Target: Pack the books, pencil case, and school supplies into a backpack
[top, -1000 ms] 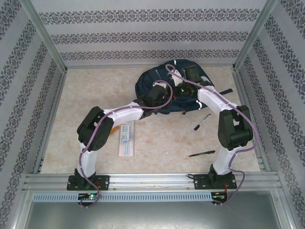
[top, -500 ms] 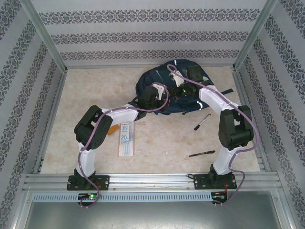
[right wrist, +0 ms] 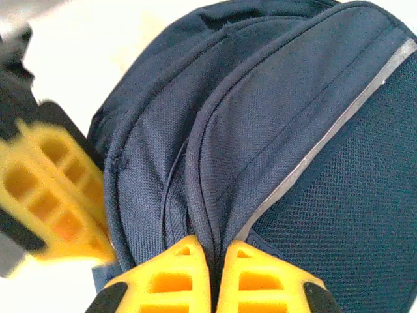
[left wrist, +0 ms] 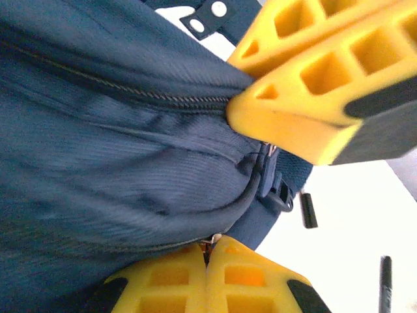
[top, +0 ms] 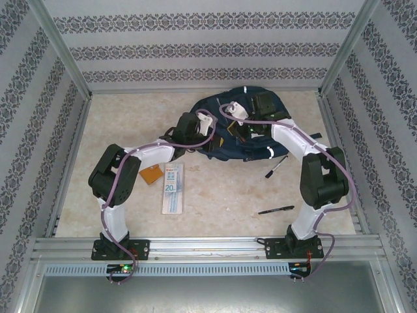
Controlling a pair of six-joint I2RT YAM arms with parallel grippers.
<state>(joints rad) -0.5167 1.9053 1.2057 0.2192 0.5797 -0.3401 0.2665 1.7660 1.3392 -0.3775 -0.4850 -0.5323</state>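
Backpack (right wrist: 313, 130) judged soft, limp; its zipper edge (left wrist: 195, 240) is pinched tight by left gripper (left wrist: 208, 261), its seam (right wrist: 195, 195) by right gripper (right wrist: 214, 261).

Legible marking, top external view: the packaged ruler set, lying on the desk (top: 228, 189), carries a blue numeral "20" at about mid-length. A small red mark sits at its far end. The finer print along the package is too small to read.
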